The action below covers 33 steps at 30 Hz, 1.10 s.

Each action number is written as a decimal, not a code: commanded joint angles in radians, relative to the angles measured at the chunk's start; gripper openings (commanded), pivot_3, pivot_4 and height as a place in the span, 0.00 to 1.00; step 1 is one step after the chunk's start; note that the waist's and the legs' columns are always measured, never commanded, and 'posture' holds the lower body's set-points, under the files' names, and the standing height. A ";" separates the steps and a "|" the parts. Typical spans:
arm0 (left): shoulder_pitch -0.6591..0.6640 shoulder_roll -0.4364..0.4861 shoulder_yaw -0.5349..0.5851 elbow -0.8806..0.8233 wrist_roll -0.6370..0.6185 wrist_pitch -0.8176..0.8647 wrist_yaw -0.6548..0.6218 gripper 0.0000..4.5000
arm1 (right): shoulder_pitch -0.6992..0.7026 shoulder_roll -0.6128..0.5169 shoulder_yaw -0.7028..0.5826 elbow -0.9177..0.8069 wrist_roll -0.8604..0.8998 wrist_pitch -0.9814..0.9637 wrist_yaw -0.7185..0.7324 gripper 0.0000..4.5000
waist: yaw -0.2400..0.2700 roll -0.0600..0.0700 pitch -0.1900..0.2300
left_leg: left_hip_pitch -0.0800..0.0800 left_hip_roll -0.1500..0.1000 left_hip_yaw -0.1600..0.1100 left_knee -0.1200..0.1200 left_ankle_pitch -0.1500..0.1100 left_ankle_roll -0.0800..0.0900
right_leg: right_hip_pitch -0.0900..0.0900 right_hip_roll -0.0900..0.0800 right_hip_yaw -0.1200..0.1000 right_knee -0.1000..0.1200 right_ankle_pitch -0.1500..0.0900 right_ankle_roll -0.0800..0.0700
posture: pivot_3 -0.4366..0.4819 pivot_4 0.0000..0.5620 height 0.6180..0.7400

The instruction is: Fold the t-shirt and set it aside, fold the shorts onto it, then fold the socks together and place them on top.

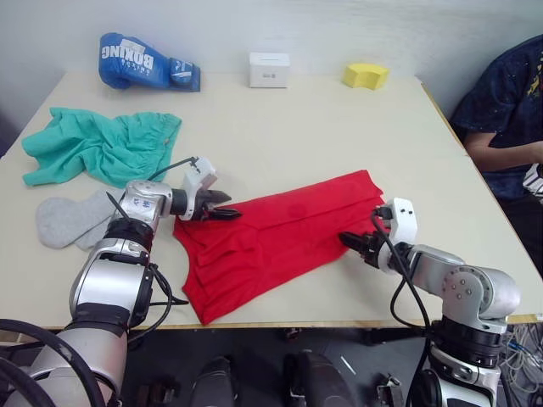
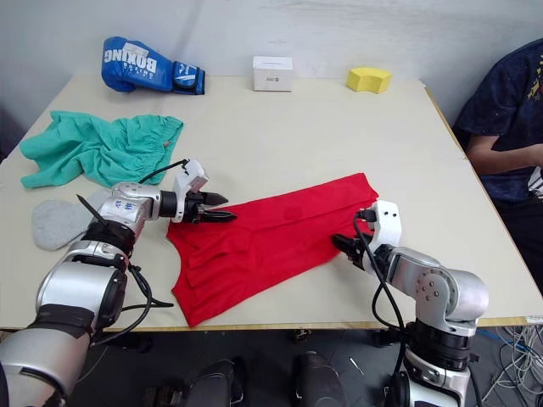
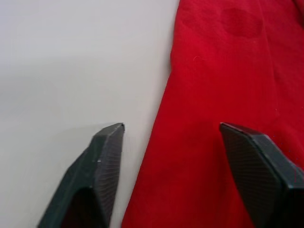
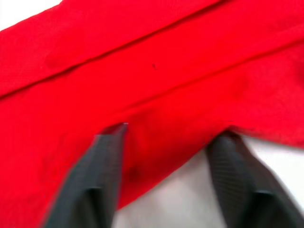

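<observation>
Left eye view: red t-shirt lies folded into a long band on the bench, slanting from the near-left corner up toward the right.
Left gripper: at the t-shirt's far-left edge, fingers spread apart; in the left wrist view one finger is over bare bench, the other over red cloth, grasping nothing.
Right gripper: at the t-shirt's near-right edge, fingers released and straddling the cloth edge in the right wrist view.
Shorts: teal, crumpled at the bench's far left, well apart from the t-shirt.
Socks: grey, lying flat just in front of the shorts, at the left edge.
Far edge: blue boxing glove, white box, yellow block.
Right side: a person in dark blue sits beside the bench.
</observation>
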 commanded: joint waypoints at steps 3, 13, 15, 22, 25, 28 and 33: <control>0.068 0.001 0.022 -0.050 0.004 0.009 -0.001 0.30 | 0.010 0.003 0.070 0.054 -0.025 -0.080 0.009 0.05 | -0.002 0.000 0.000 | 0.000 0.000 0.001 0.000 0.000 0.000 | -0.001 0.000 0.001 0.000 0.000 0.000 | 0.48 0.27 1.00; 0.416 -0.008 0.145 -0.796 -0.118 0.356 0.180 0.00 | -0.162 -0.264 0.254 0.367 -0.150 -0.373 0.223 0.00 | -0.005 0.006 0.004 | 0.000 0.000 0.006 0.000 -0.001 0.000 | -0.003 0.000 0.007 0.001 0.000 0.001 | 0.48 0.27 1.00; 0.502 -0.024 0.160 -0.946 -0.129 0.407 0.244 0.00 | -0.226 -0.304 0.308 0.487 -0.188 -0.462 0.282 0.00 | 0.000 0.008 0.005 | 0.001 0.000 0.009 0.000 -0.001 0.001 | -0.003 0.000 0.010 0.002 0.001 0.002 | 0.48 0.27 1.00; 0.805 -0.144 0.181 -1.420 -0.143 0.527 0.505 0.00 | -0.528 -0.289 0.399 1.034 -0.327 -0.827 0.429 0.00 | 0.000 0.010 0.007 | 0.001 -0.001 0.013 0.001 0.000 -0.001 | -0.005 0.000 0.015 0.001 0.002 0.005 | 0.48 0.27 1.00; 0.865 -0.181 0.206 -1.527 -0.200 0.633 0.562 0.05 | -0.579 -0.286 0.389 1.147 -0.346 -0.865 0.455 0.05 | 0.002 0.010 0.007 | 0.001 -0.001 0.014 0.001 0.001 -0.001 | -0.005 0.000 0.016 0.001 0.002 0.005 | 0.48 0.27 1.00; 0.851 -0.145 0.206 -1.562 -0.223 0.720 0.571 0.21 | -0.558 -0.315 0.392 1.093 -0.332 -0.815 0.541 0.22 | 0.008 0.010 0.007 | 0.001 -0.001 0.013 0.001 0.001 -0.001 | -0.005 0.000 0.016 0.000 0.002 0.005 | 0.48 0.27 1.00; 0.666 -0.100 0.322 -1.447 -0.346 0.892 0.557 0.54 | -0.391 -0.376 0.340 0.765 -0.225 -0.586 0.619 0.59 | 0.030 0.011 0.007 | 0.000 -0.001 0.013 0.001 0.000 -0.001 | -0.005 0.000 0.016 0.000 0.003 0.006 | 0.48 0.27 1.00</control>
